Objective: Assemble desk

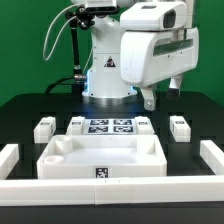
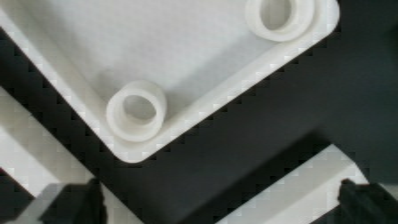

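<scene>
gripper hangs spread wide, empty, over a corner of the desk top (four legs loose beside the marker board).

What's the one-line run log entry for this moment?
gripper open, empty, raised | desk top on table, legless | four legs loose, flanking marker board
</scene>
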Controlling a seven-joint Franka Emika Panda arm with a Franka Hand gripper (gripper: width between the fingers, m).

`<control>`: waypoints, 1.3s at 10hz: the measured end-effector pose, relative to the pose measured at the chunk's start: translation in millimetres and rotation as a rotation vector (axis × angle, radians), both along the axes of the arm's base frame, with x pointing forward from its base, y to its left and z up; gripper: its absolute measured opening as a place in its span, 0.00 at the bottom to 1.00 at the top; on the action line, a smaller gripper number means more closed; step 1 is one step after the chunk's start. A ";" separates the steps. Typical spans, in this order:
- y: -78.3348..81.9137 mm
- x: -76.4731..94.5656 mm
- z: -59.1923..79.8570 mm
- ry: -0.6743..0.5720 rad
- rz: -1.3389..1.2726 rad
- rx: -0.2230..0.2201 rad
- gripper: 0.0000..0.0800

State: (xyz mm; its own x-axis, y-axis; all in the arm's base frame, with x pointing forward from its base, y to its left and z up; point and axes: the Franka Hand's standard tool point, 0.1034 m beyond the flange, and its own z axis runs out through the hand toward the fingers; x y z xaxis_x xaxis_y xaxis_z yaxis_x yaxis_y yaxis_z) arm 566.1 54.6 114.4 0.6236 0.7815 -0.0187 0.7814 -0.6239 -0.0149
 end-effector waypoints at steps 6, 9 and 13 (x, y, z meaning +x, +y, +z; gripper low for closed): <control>0.0 -0.1 -0.3 0.001 0.000 0.000 0.81; -4.7 -1.2 -1.7 -0.010 0.080 0.003 0.81; -72.3 -27.9 -12.7 -0.006 0.509 0.013 0.81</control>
